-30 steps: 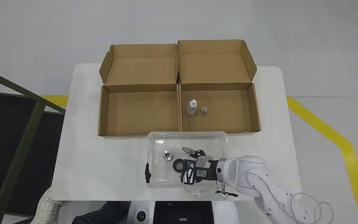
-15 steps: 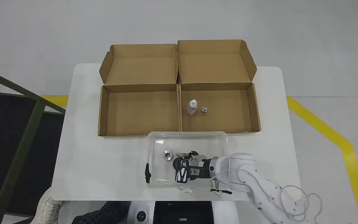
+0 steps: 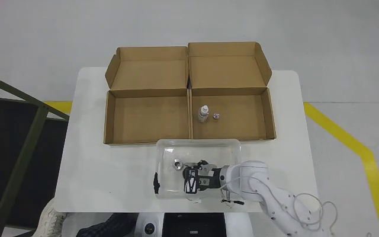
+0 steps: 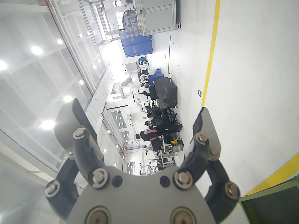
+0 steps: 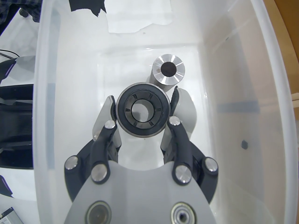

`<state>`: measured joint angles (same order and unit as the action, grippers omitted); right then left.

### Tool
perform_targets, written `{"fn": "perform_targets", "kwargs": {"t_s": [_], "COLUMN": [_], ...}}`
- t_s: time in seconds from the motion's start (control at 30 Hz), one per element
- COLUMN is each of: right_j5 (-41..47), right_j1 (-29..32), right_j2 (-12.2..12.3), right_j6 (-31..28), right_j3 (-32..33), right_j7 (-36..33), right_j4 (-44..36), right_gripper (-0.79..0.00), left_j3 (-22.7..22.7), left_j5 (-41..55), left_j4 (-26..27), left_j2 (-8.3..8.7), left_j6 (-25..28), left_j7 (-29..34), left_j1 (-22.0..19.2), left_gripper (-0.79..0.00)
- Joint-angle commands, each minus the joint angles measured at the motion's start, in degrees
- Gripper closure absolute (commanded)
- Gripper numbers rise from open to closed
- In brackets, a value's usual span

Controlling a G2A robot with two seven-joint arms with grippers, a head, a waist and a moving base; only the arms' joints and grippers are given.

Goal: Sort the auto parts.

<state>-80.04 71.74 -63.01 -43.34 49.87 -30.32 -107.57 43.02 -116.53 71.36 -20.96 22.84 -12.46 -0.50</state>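
Your bearing [image 5: 143,111] sat low inside the clear bin [image 5: 257,47], gripped on both sides by the right jaws, which were closed onto its dark outer ring. Just beyond it, a silver sleeve [image 5: 168,72] stood upright on the bin floor. Behind the bin on the desk [image 3: 89,166] you had the left box [image 3: 148,118] and the right box [image 3: 243,118] side by side. The right box held a small bottle-shaped part [image 3: 203,112] and a tiny round part [image 3: 217,115]. Your left jaws were spread wide, holding nothing.

The right gripper [image 3: 192,176] sits inside a clear bin [image 3: 198,141] at the table's [image 3: 89,166] 6 o'clock, a metal sleeve [image 3: 176,164] at the gripper's 10 o'clock.
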Motion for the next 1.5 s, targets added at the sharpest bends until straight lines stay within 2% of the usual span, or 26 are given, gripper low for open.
{"fn": "perform_targets", "kwargs": {"t_s": [0.0,0.03,0.1,0.6,1.13,1.47], "right_j5": [0.10,0.18,0.29,1.30,3.96,7.16], "right_j1": [-0.11,-0.14,-0.19,1.40,5.99,4.96], "right_j2": [0.00,0.00,0.00,0.93,2.91,3.08], "right_j6": [-0.05,-0.07,-0.01,-0.85,-1.39,-0.37], "right_j3": [-0.04,-0.06,-0.07,3.18,12.67,14.85], "right_j7": [0.07,0.18,0.43,2.06,6.11,8.40], "right_j4": [0.12,0.19,0.31,-3.08,-12.20,-14.58], "right_gripper": [-0.209,-0.157,0.000,0.000,0.000,0.000], "left_j3": [0.00,0.00,0.00,0.00,0.00,0.00], "left_j5": [0.00,0.00,0.00,0.00,0.00,0.00], "left_j4": [0.00,0.00,0.00,0.00,0.00,0.00], "left_j2": [0.00,0.00,0.00,0.00,0.00,0.00], "left_j6": [0.00,0.00,0.00,0.00,0.00,0.00], "left_j7": [0.00,0.00,0.00,0.00,0.00,0.00], "left_j1": [0.00,0.00,0.00,0.00,0.00,0.00], "left_gripper": [-0.785,-0.785,-0.785,-0.785,-0.785,-0.785]}}
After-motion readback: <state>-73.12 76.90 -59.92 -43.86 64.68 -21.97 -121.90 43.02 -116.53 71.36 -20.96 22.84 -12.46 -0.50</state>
